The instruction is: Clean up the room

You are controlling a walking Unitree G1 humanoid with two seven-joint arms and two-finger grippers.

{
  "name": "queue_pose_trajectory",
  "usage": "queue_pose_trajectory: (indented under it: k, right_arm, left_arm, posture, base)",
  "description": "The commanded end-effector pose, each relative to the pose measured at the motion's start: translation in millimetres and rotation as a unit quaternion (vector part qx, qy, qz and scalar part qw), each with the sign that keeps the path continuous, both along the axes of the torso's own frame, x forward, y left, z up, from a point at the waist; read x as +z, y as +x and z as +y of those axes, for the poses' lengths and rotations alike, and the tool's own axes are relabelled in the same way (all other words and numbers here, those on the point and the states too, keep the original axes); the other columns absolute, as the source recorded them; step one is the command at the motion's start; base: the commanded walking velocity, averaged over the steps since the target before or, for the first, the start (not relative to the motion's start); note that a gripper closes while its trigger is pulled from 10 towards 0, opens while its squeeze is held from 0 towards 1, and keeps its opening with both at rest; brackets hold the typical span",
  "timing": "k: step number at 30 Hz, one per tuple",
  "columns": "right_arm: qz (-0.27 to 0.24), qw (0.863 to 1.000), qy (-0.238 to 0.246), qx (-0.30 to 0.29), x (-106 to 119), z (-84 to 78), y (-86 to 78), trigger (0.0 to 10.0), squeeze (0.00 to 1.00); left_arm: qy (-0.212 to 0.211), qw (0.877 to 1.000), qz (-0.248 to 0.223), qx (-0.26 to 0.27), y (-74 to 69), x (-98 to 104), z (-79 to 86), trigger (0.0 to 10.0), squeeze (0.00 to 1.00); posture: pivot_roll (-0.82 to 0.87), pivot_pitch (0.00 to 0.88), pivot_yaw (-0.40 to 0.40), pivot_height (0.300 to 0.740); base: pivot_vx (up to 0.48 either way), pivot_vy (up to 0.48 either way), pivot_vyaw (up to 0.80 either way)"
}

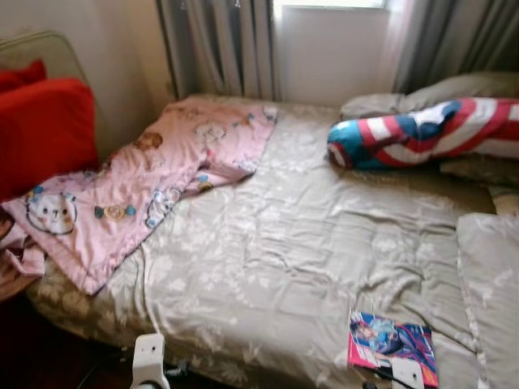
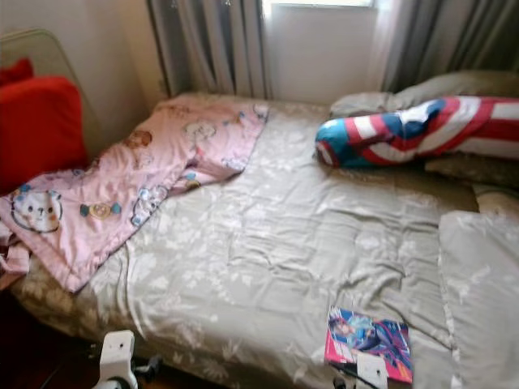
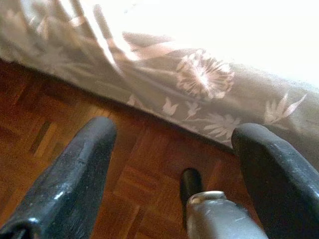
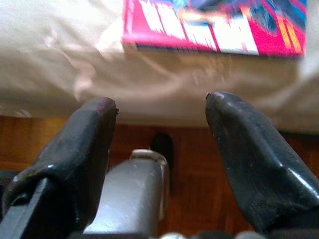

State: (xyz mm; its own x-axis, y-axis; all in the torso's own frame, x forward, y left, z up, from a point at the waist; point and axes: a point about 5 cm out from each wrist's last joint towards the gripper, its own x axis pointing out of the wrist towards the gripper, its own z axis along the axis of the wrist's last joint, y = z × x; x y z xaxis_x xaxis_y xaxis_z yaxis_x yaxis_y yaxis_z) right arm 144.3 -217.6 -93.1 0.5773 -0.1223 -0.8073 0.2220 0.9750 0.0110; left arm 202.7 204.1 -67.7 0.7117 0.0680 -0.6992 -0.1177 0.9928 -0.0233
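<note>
Looking down from the head camera, I found a bed [image 1: 268, 267] covered by a grey floral quilt, rumpled across the middle; a pink cartoon-print blanket [image 1: 154, 182] lay crumpled along the robot's left side of the bed, one end trailing toward the near left corner; a red cushion [image 1: 40, 130] stood against the wall just beyond it; a long bolster [image 1: 422, 134] in red, white and blue stripes lay across the far right of the bed, resting against grey pillows [image 1: 454, 89]; grey curtains [image 1: 223, 49] hung at the window behind. A magazine [image 1: 393, 344] with a pink and blue cover lay flat on the quilt at the near right edge of the bed.

I noted the right gripper [image 4: 162, 114] low at the bedside, just beside that near edge; its two black fingers [image 4: 249, 154] stood well apart with nothing between them; the wrist camera showed the magazine's pink edge directly ahead on the quilt, apart from the fingertips, with parquet floor [image 4: 194, 179] under the bed's overhang.

I noted the left gripper [image 3: 174, 134] likewise low, near the left part of the bed's near edge; its fingers [image 3: 75, 179] were spread wide and held nothing; ahead of them the quilt's hanging edge met the wooden parquet; neither finger touched the cloth.
</note>
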Motion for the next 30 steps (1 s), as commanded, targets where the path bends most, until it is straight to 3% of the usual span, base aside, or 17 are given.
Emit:
queue_pose_trajectory:
  k: [1, 8, 30]
  right_arm:
    - [-0.003, 1.000, 0.004, 0.000, -0.4, 5.1, 1.5, 10.0, 0.00]
    - [-0.003, 1.000, 0.010, 0.006, -1.9, 17.1, 2.8, 10.0, 0.00]
    - [-0.005, 1.000, 0.010, 0.002, -1.2, 12.6, 2.7, 10.0, 0.00]
  left_arm:
    - [0.004, 1.000, 0.004, -0.002, -3.2, -1.4, 1.7, 10.0, 0.00]
    - [0.005, 1.000, 0.004, -0.004, -3.4, -1.5, 1.6, 10.0, 0.00]
    - [0.006, 1.000, 0.003, -0.006, -2.0, -0.5, 2.8, 10.0, 0.00]
  posture:
    - [-0.03, 0.000, 0.032, 0.740]
    - [-0.03, 0.000, 0.030, 0.740]
    - [-0.02, 0.000, 0.038, 0.740]
  base:
    - [0.000, 0.375, 0.00]
    - [0.000, 0.377, 0.00]
    - [0.000, 0.379, 0.00]
